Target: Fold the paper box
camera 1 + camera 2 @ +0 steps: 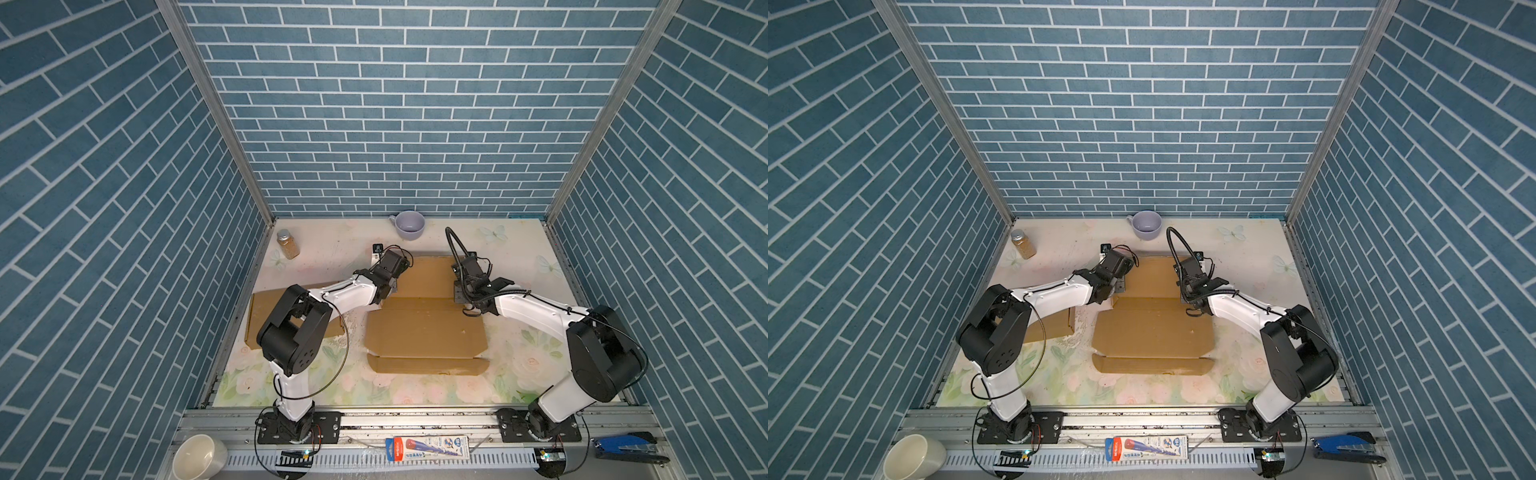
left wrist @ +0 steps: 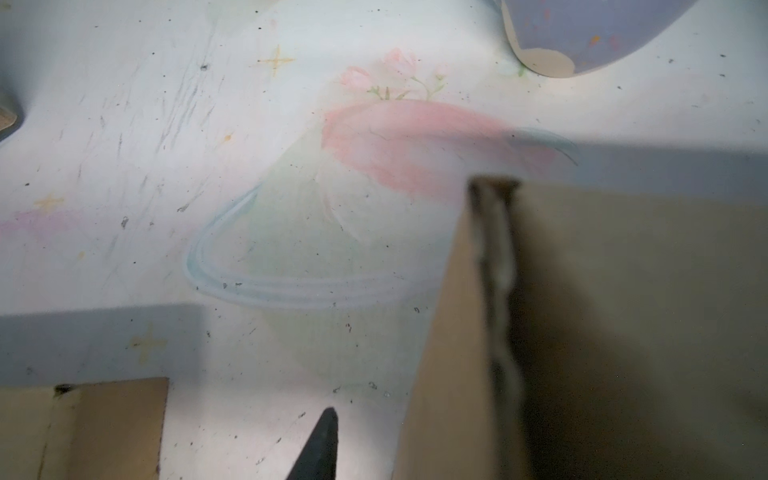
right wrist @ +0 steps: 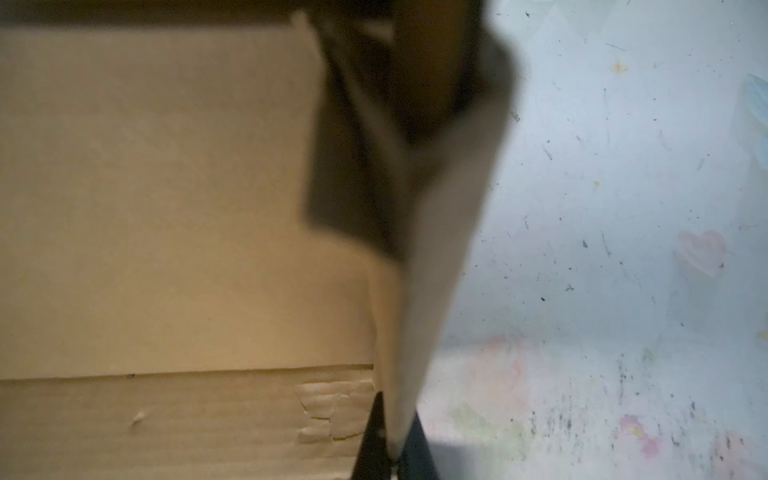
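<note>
Looking down in both top views, the paper box (image 1: 424,332) lay half-flat mid-table, with the left gripper (image 1: 393,289) and right gripper (image 1: 458,296) reached down at its rear corners; a jar (image 1: 288,245) of brown bits sat far-left. Left wrist: one finger (image 2: 322,449) stood off the raised flap (image 2: 457,332), jaws partly apart. Right wrist: fingers (image 3: 372,436) pinched a flap tight.

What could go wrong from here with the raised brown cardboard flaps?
The raised left cardboard flap stands apart from the one visible finger of the left gripper; unheld, it may drop flat.
The right gripper is shut on the right cardboard flap beside peeled surface paper; pulling could tear it.
The lilac mug sits behind the brown cardboard box; a lifted panel might hit it.
</note>
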